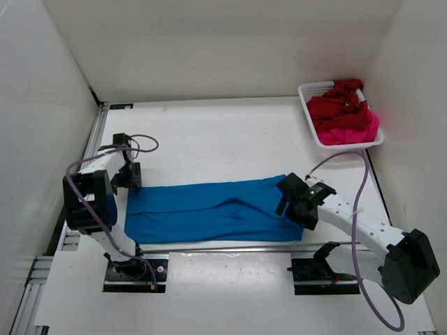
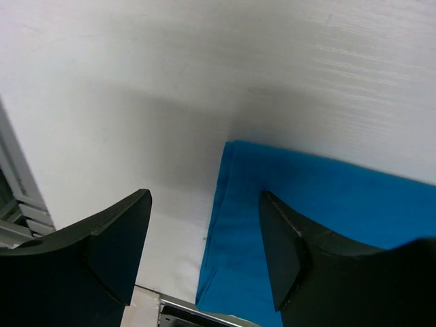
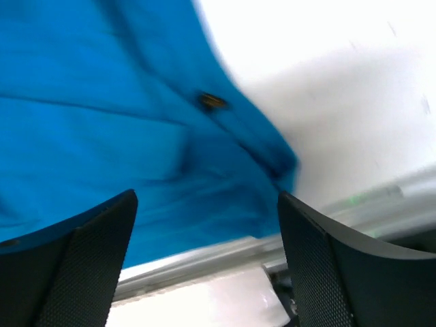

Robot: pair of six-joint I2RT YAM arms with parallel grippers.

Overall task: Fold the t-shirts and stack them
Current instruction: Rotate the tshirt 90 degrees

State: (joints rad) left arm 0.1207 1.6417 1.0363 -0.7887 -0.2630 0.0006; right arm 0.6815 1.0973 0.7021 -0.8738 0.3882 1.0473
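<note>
Plain blue t-shirt [image 1: 209, 213], dark red shirt [image 1: 339, 108] (pink one [image 1: 354, 132] beneath), white basket [image 1: 314, 88]

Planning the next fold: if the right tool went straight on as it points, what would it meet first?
Probably the blue t-shirt: the right tool, open, looks straight onto its cloth, though the height above it is unclear.

The blue shirt [image 1: 209, 209] is matt cloth; table [image 1: 209, 132] smooth white; basket [image 1: 314, 86] plastic mesh.
</note>
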